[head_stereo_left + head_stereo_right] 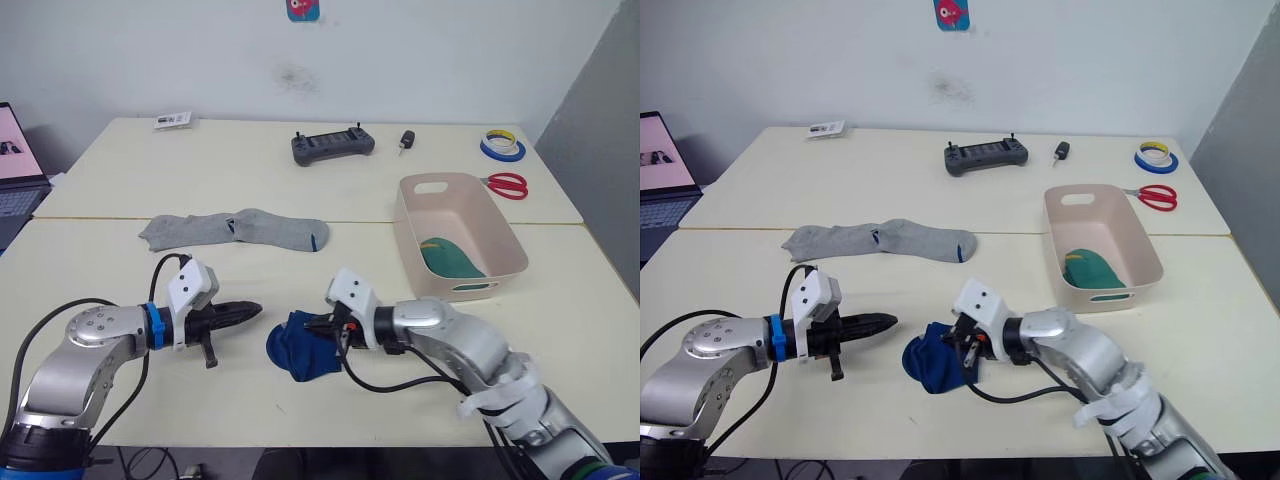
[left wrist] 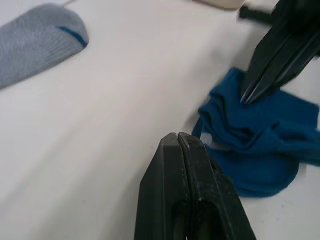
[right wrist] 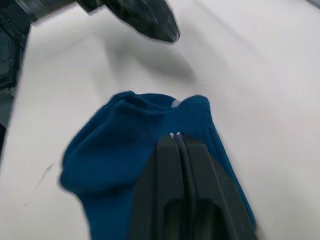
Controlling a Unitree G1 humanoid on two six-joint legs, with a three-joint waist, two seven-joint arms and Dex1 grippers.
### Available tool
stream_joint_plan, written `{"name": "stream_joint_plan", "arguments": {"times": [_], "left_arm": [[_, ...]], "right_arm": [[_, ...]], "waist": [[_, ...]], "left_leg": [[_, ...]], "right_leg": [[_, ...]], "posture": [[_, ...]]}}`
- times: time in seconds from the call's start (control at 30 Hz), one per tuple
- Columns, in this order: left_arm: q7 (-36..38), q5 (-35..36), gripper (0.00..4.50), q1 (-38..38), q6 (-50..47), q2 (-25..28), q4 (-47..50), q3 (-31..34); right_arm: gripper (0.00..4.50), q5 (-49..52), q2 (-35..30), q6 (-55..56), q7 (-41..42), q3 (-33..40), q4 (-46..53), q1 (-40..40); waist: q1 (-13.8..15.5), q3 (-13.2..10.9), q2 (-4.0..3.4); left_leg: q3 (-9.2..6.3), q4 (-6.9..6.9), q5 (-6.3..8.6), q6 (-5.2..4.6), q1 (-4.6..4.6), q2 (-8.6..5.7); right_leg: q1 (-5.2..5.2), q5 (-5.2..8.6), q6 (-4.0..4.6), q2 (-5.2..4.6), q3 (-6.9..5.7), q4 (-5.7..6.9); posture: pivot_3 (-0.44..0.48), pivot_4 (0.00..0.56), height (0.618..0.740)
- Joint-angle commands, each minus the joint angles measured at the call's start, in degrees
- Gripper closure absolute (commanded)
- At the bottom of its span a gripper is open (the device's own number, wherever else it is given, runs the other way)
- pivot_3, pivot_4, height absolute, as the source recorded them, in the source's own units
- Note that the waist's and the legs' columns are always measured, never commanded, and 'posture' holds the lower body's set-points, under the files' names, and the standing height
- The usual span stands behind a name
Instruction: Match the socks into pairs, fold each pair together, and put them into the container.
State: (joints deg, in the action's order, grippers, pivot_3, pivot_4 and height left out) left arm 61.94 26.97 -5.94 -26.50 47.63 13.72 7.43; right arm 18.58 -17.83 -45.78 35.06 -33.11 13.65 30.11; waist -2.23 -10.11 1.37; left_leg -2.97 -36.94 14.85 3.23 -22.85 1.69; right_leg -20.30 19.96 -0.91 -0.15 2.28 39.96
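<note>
The green pair (image 1: 448, 258) already lies inside the container (image 1: 459, 199), which stands on the table (image 1: 300, 180) to the robot's right, so one of the three pairs appears finished. The blue socks (image 1: 302, 345) sit bundled in a loose wad on the near part of the table, between the two arms. The right gripper (image 1: 329, 327) has its fingers pressed together on or into the upper side of that wad; whether cloth is actually pinched between them cannot be told from these views. The left gripper (image 1: 243, 312) hovers just beside the wad with its fingers closed on nothing, tips pointing toward it. The two grey socks (image 1: 235, 231) lie flat and end to end farther back on the table, well apart from both grippers, not yet folded together. As a judgement, the task is roughly a third done, with the blue pair close to ready for the bin: it has to be lifted and dropped in, then the grey socks stacked, folded and placed.
</note>
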Motion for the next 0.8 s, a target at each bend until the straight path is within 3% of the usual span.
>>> {"name": "stream_joint_plan", "arguments": {"times": [0.03, 0.2, 0.4, 0.8], "left_arm": [[0.57, 1.03, 4.5, -1.44, -0.22, -0.09, 3.74, -1.73], [0.13, 0.09, 4.5, -2.94, 0.85, -2.64, 5.86, -6.25], [2.13, -1.59, 4.5, -2.7, 4.25, -3.27, 4.3, -9.43], [4.78, -14.21, 4.5, -0.46, 13.57, 0.79, -4.4, -16.84]], "right_arm": [[4.48, -2.21, 1.19, 2.86, 1.46, -1.02, -0.98, 0.65], [4.48, -2.23, -0.41, 3.27, 3.09, 0.56, 3.17, -1.42], [4.48, 2.55, -8.41, -1.54, 7.68, 4.94, 13.79, -4.83], [4.48, -3.05, -10.1, 0.87, 7.33, 0.98, 11.89, -9.42]], "waist": [[0.02, 0.0, 0.0], [0.32, 0.0, 0.0], [0.4, 0.0, 0.0], [0.38, -0.01, -0.01]], "left_leg": [[0.01, 0.0, 0.0, 0.0, 0.0, 0.0], [0.01, -0.01, 0.0, 0.0, -0.02, 0.0], [-0.01, -0.01, 0.0, 0.0, -0.02, 0.0], [0.0, 0.0, 0.0, -0.01, -0.01, -0.01]], "right_leg": [[0.0, 0.0, 0.0, 0.0, 0.01, 0.0], [0.0, 0.0, 0.0, -0.01, 0.01, -0.01], [0.02, 0.0, 0.0, -0.01, -0.01, -0.02], [0.01, 0.0, 0.0, 0.03, 0.02, -0.02]], "posture": [[0.0, 0.15, 0.74], [0.0, 0.15, 0.74], [0.0, 0.15, 0.74], [0.0, 0.15, 0.74]]}}
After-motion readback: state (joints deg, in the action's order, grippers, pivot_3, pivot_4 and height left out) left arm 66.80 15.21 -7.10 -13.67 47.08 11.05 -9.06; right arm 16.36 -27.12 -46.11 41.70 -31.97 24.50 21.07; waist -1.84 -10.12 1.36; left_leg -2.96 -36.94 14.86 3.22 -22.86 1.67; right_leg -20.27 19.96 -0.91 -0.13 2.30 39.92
